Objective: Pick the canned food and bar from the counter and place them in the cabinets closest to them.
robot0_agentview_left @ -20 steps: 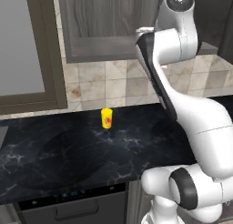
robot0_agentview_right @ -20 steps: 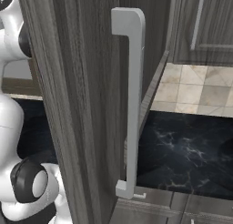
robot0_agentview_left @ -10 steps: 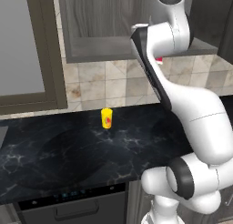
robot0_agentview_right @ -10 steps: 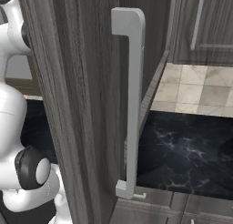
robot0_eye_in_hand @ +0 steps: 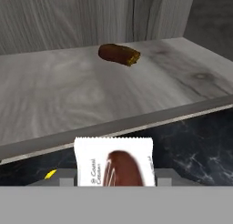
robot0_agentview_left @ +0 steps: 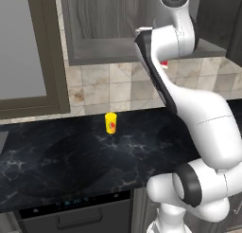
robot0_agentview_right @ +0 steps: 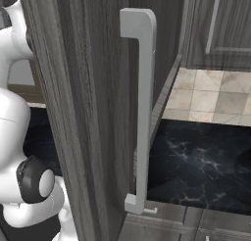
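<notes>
My pincer (robot0_eye_in_hand: 113, 182) pinches the white-wrapped chocolate bar (robot0_eye_in_hand: 113, 166) at frame bottom, just short of the grey wood-grain cabinet shelf (robot0_eye_in_hand: 54, 104); placing remains.

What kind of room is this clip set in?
A rendered kitchen: a black marble counter below a beige tiled backsplash, and an open wall cabinet with a grey wood-grain shelf. A yellow food can stands on the counter.
</notes>
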Motion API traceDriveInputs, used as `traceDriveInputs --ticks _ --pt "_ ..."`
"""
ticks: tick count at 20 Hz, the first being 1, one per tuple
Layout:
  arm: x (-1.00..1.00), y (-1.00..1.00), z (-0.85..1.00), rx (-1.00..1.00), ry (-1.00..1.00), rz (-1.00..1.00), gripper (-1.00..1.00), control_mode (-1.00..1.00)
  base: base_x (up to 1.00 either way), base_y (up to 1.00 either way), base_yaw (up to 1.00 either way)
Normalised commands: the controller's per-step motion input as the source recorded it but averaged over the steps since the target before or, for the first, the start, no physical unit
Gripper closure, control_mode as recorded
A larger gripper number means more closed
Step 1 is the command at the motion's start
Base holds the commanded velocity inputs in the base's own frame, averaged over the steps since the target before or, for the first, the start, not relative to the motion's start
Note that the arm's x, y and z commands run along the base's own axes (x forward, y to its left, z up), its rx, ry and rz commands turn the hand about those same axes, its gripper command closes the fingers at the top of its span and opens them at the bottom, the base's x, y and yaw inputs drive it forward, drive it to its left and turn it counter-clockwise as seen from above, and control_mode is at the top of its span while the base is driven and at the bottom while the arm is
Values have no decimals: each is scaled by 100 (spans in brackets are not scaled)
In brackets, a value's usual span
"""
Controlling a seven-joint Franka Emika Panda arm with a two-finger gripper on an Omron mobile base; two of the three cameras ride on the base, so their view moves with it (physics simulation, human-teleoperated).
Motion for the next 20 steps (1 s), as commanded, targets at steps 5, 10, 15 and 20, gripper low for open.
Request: traceDriveInputs --ticks 5,10,15,20 --pt "41 1 0 0 0 -1 100 -100 0 0 0" --pt "45 2 0 1 3 -3 100 -100 0 0 0" --pt "19 4 7 2 1 -12 100 -100 0 0 0" --pt "4 0 3 1 0 -14 100 -100 0 0 0"
